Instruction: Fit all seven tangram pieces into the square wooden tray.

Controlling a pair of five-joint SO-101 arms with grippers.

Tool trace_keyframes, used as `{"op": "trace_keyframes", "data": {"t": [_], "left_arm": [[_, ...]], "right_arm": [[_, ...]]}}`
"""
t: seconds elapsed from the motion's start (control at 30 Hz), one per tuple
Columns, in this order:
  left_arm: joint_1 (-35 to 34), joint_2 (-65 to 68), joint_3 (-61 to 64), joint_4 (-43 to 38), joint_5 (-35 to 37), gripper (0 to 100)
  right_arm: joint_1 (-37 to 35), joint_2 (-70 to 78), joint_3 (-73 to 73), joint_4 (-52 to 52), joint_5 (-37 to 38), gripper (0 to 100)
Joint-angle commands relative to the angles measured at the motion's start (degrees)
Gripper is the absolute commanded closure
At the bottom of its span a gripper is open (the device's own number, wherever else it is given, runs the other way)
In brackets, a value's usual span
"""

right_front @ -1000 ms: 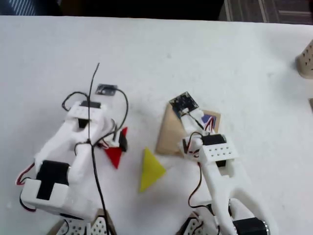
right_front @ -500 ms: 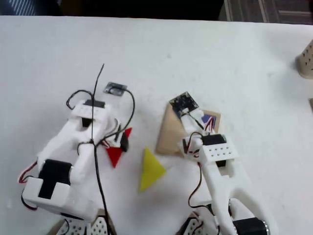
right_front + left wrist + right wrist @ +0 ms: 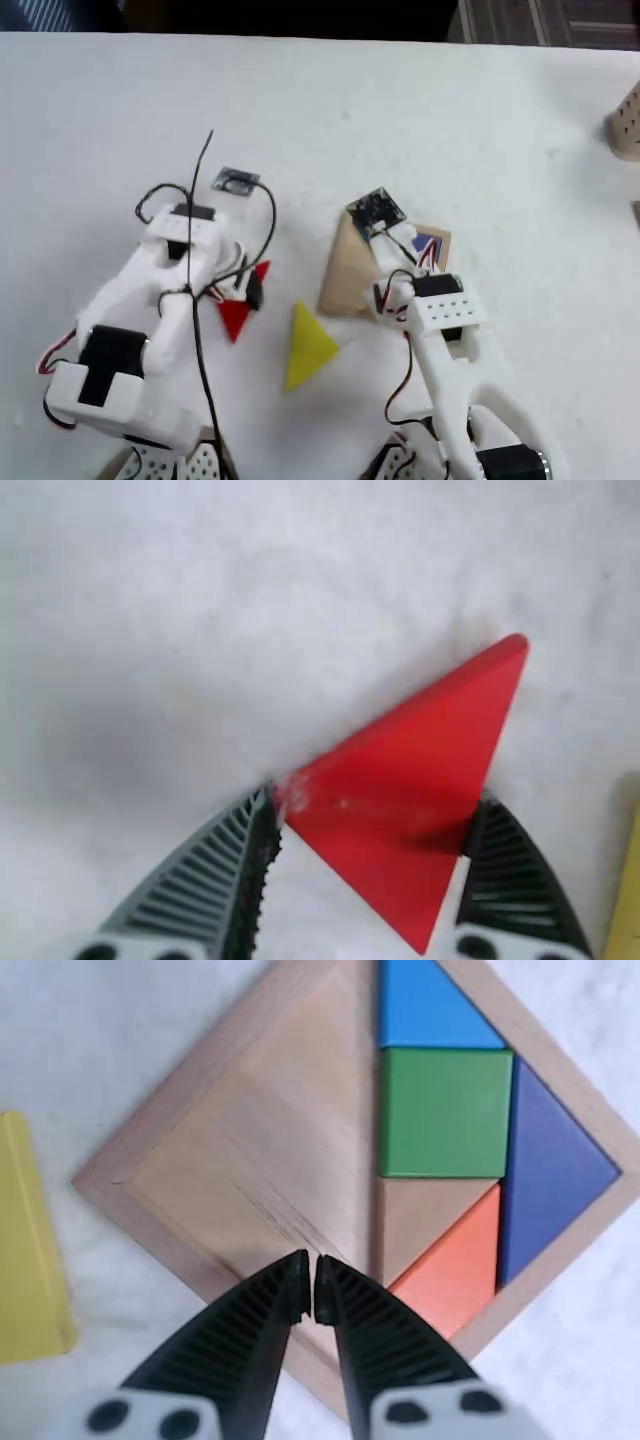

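Observation:
The red triangle (image 3: 410,780) lies flat on the white table, and my left gripper (image 3: 378,805) is shut on it with a finger pressed against each side. From above, the red triangle (image 3: 236,312) sits at the tip of the left arm. The yellow triangle (image 3: 306,345) lies loose between the two arms. My right gripper (image 3: 311,1282) hangs shut and holding nothing over the bare half of the square wooden tray (image 3: 210,1140). In the tray lie a light blue triangle (image 3: 430,1005), a green square (image 3: 442,1110), a dark blue triangle (image 3: 555,1170) and an orange parallelogram (image 3: 450,1270).
A small black module (image 3: 237,181) on a black cable is mounted on the left arm. A beige perforated object (image 3: 625,125) stands at the right edge. The table's far half is open white surface.
The left arm shifted slightly to the right and away over the first half second, carrying the red triangle's tip with it. It has kept still since. The right arm has not moved.

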Motion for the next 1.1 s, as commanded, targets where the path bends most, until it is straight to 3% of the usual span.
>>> {"op": "trace_keyframes", "data": {"t": [0.0,0.27,0.6,1.07], "left_arm": [[2.95,-4.18,-1.23,0.79,-1.05,98],[3.47,-18.33,6.15,0.35,-1.05,98],[3.47,-26.07,8.0,0.79,-0.7,98],[16.4,-26.95,2.9,0.26,-0.62,98]], "right_arm": [[0.4,-1.54,-1.23,0.75,0.44,97.8],[0.4,-1.54,-1.23,0.75,0.44,97.8],[0.66,-1.8,-1.23,0.84,0.53,97.8],[15.69,-2.15,-5.8,5.85,-0.26,98.1]]}}
